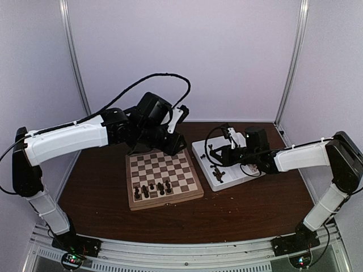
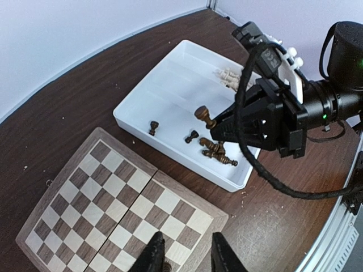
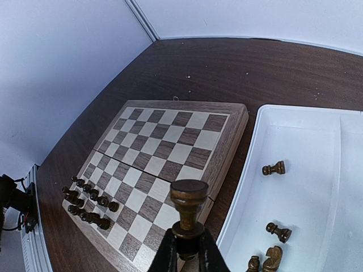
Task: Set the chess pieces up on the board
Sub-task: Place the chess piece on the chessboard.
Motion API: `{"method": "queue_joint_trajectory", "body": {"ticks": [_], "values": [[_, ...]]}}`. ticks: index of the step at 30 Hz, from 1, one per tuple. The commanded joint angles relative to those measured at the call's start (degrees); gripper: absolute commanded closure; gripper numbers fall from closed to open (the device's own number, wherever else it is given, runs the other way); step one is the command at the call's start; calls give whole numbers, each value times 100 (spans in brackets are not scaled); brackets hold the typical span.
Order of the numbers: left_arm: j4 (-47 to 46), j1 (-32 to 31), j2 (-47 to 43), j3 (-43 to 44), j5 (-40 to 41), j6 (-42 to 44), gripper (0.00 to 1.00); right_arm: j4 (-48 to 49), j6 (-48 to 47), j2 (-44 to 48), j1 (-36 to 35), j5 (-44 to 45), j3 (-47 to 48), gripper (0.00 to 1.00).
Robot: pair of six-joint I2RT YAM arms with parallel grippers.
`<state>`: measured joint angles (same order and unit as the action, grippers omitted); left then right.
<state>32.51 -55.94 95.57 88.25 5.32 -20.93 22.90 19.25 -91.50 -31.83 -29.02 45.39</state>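
Your right arm reaches in low from its side. Its forearm is stretched out long and nearly flat above the white tray [image 2: 170,85]. Your right end effector [image 3: 188,248] is pinched tight on a dark chess piece [image 3: 189,199]. It grips the piece by the head, and the piece stands straight up from the fingers with its round flat foot showing.

The tray's edge is right under this end effector. The board [image 3: 164,141] lies just to its left and ahead, on the brown surface [image 1: 244,209]. Well off to the left, along one edge of the board, two short rows of chess pieces [image 3: 88,204] stand close together. To the right of the end effector, a few loose dark pieces [image 3: 274,168] lie or stand in the tray.

Your left arm goes up from its base. Its long white part then stretches across toward the middle, and the wrist bends down. Your left end effector [image 2: 187,258] hangs over the far rim of the board. Its fingers [image 2: 153,255] stand a little apart. A small dark bit shows between them at the picture's edge, and you cannot tell if they hold anything. The tray sits ahead of this end effector, past the board's corner, with pale pieces [image 2: 229,76] at its far end.
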Motion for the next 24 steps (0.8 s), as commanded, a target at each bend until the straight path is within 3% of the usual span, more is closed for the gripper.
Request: {"method": "queue_joint_trajectory", "body": {"ticks": [1, 10, 17, 24], "values": [[-744, -13, -253, -319, -76, -87, 71, 29, -74, 7, 29, 120, 57, 98], [-901, -13, -546, -506, 27, 127, 70, -7, -39, -78, 29, 54, 128, 98], [-1509, -10, -1079, -1373, 262, 262, 68, -27, 30, -217, 28, 10, 192, 98], [-1479, -13, -1403, -1679, 462, 376, 62, -149, 36, -241, 20, 14, 251, 98]]}}
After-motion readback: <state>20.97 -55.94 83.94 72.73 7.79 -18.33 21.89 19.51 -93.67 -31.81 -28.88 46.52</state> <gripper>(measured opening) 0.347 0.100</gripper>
